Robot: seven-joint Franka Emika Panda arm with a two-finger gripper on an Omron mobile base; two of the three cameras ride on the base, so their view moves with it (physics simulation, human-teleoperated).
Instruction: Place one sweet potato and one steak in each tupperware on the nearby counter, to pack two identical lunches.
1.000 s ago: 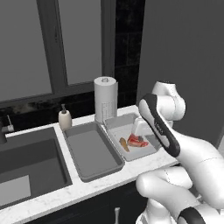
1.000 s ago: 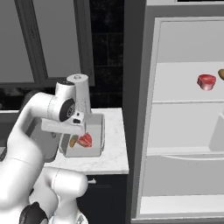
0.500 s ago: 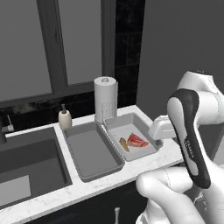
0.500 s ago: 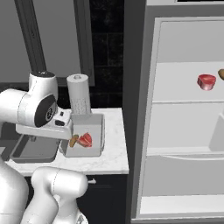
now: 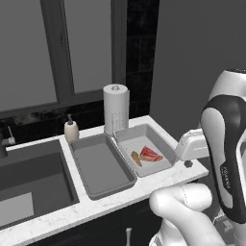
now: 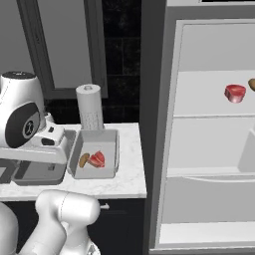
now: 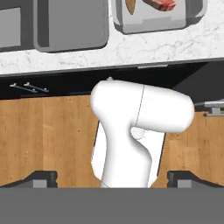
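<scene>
Two grey tupperware trays lie side by side on the white marble counter point(image 5: 158, 180). The left tupperware point(image 5: 103, 166) is empty. In the right tupperware point(image 5: 166, 150) lie a sweet potato point(image 5: 136, 158) and a red steak point(image 5: 150, 155). A second steak point(image 6: 235, 92) and a second sweet potato point(image 6: 252, 84) rest on a shelf of the open fridge. My gripper point(image 7: 113, 179) is open with nothing between its fingers and hangs in front of the counter, above my own base, looking down; both trays sit at the top of the hand view, the empty tupperware point(image 7: 72, 24) beside the filled tupperware point(image 7: 183, 19).
A paper towel roll point(image 5: 116, 108) stands behind the trays, and a soap dispenser point(image 5: 71, 129) to their left. The dark sink basin point(image 5: 29, 182) lies further left. The open white fridge point(image 6: 209, 149) stands right of the counter. Wooden floor point(image 7: 48, 135) shows below the counter edge.
The arm has risen and swung back from over the right tray toward the counter's front right. The steak and sweet potato stay in that tray.
</scene>
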